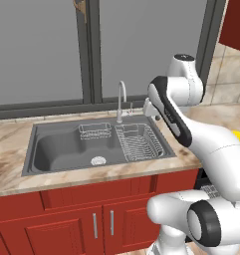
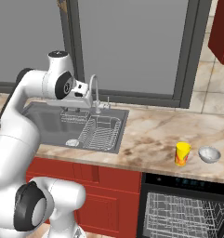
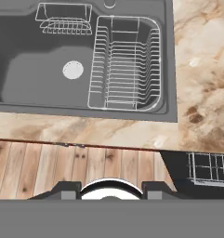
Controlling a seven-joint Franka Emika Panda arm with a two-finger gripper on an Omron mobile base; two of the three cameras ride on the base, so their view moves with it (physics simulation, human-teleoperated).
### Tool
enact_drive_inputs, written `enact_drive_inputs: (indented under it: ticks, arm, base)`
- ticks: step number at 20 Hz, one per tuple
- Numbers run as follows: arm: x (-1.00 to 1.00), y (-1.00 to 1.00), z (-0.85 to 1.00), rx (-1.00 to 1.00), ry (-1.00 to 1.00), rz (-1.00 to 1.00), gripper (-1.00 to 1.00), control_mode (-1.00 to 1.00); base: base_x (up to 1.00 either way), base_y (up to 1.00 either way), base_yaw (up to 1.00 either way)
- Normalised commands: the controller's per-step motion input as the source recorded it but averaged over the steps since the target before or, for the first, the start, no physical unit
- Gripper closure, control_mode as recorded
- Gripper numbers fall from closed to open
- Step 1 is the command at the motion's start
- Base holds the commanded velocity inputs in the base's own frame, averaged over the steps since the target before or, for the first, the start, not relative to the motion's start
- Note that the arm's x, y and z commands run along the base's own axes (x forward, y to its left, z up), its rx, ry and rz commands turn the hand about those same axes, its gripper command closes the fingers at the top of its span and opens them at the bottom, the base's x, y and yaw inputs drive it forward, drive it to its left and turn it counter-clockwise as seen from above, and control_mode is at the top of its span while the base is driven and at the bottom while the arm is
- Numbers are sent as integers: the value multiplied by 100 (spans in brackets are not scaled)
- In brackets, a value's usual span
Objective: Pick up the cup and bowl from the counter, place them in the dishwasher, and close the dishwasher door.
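Observation:
A yellow cup (image 2: 182, 154) stands upright on the marbled counter (image 2: 150, 135), right of the sink. A small grey bowl (image 2: 209, 154) sits just right of the cup, apart from it. Below them the black dishwasher (image 2: 178, 209) stands open, showing its wire racks; its door panel is out of sight. My gripper (image 2: 72, 109) hangs over the sink, well left of the cup, pointing down. In the hand view my gripper (image 3: 111, 193) is open with nothing between its fingertips (image 3: 67, 189). A corner of the dishwasher (image 3: 197, 172) shows at the lower right of that view.
The grey steel sink (image 1: 66, 147) holds a wire drying rack (image 1: 139, 142) and a small wire basket (image 1: 95, 131). A tap (image 1: 121, 99) rises behind it, before a large window. Red cabinets (image 1: 66, 219) run under the counter. Wooden floor (image 3: 62, 167) lies below.

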Motion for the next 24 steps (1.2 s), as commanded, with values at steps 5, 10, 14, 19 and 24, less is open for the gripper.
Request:
enact_drive_inputs:
  ticks: [5,10,14,19,24]
  arm:
    - [0,-14,-2,-6,0,0,-100,-100]
    - [-2,-28,-8,-9,0,2,-100,-100]
    - [-1,-31,-9,-9,0,2,-100,-100]
    - [0,-32,-7,-8,0,2,-100,-100]
    - [-1,-37,-7,-7,0,1,-100,-100]
  base:
    - [0,0,0]
    - [0,0,0]
    - [0,0,0]
    - [0,0,0]
    - [0,0,0]
